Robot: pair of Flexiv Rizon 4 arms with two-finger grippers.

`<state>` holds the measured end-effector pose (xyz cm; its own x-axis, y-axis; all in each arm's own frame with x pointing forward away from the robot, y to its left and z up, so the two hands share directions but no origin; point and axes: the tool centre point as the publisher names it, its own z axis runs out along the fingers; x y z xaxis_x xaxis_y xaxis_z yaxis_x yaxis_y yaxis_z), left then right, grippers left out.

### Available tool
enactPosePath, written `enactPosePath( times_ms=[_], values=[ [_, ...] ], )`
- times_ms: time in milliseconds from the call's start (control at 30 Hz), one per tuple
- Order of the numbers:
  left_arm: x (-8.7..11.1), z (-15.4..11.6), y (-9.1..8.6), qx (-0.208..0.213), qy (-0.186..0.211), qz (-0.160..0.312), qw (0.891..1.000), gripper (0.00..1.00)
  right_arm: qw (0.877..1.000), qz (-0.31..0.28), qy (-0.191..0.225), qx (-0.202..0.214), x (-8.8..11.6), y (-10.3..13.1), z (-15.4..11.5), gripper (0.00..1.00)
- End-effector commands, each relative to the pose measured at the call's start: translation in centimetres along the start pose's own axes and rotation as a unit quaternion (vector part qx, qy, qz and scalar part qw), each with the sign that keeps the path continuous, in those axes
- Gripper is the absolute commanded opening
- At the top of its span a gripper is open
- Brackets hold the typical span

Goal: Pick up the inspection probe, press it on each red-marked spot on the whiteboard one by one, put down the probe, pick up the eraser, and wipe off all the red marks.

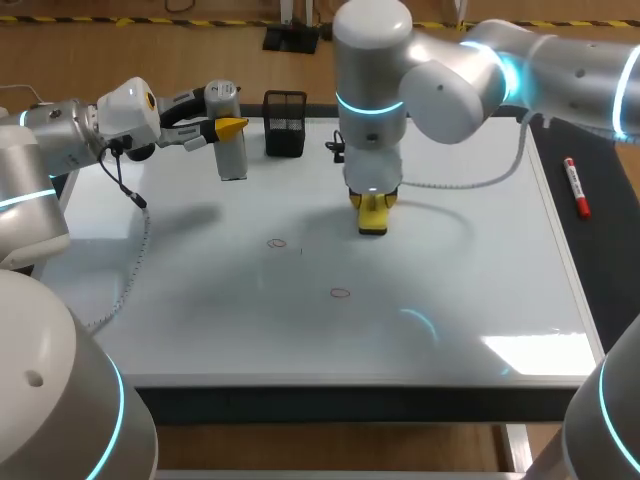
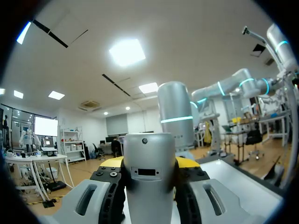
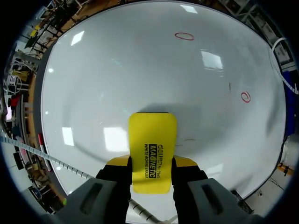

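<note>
My right pincer [image 3: 150, 162] clamps the yellow eraser [image 3: 152, 140] on the whiteboard [image 1: 480, 290] — two red circles [image 1: 340, 293] lie nearer me. My left pincer [image 1: 228, 128] grips the grey inspection probe [image 1: 231, 155], upright at the far edge.

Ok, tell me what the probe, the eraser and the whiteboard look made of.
The probe looks like silver-grey metal or painted plastic; its soft, even sheen fits either. The eraser is likely yellow moulded plastic, smooth with rounded corners. The whiteboard has a glossy white coated surface that mirrors the ceiling lights.

Yellow eraser [image 3: 152, 151], red marks [image 3: 184, 36], silver probe [image 2: 149, 175]
</note>
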<state>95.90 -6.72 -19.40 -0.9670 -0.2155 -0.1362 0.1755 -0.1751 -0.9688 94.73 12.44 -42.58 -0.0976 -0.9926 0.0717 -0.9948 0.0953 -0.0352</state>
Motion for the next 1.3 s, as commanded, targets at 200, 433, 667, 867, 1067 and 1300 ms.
enactPosePath(
  times_ms=[200, 433, 667, 867, 1067, 1300],
  values=[
    [0.0, 0.0, -0.1, 0.000, -0.001, 0.000, 1.000, 0.00, 1.000, -0.004, -0.026, -0.011, 0.9, -0.7, -1.2, 0.00],
    [0.0, 0.0, -0.1, 0.000, -0.001, 0.000, 1.000, 0.00, 1.000, -0.003, -0.018, -0.001, 3.2, -3.2, -3.2, 0.00],
    [0.0, 0.0, -0.1, 0.000, -0.001, 0.000, 1.000, 0.00, 1.000, 0.013, -0.014, 0.005, 5.5, -5.8, -4.2, 0.00],
    [0.0, 0.0, -0.1, 0.000, -0.001, 0.000, 1.000, 0.00, 0.999, 0.031, -0.010, 0.001, 7.2, -7.4, -4.2, 0.00],
    [0.0, 0.0, -0.1, 0.000, -0.001, 0.000, 1.000, 0.00, 0.999, 0.040, -0.007, 0.002, 8.1, -7.8, -4.0, 0.00],
    [0.0, 0.0, -0.1, 0.000, -0.001, 0.000, 1.000, 0.00, 0.999, 0.040, -0.007, 0.002, 8.1, -7.8, -4.0, 0.00]
  ],
)
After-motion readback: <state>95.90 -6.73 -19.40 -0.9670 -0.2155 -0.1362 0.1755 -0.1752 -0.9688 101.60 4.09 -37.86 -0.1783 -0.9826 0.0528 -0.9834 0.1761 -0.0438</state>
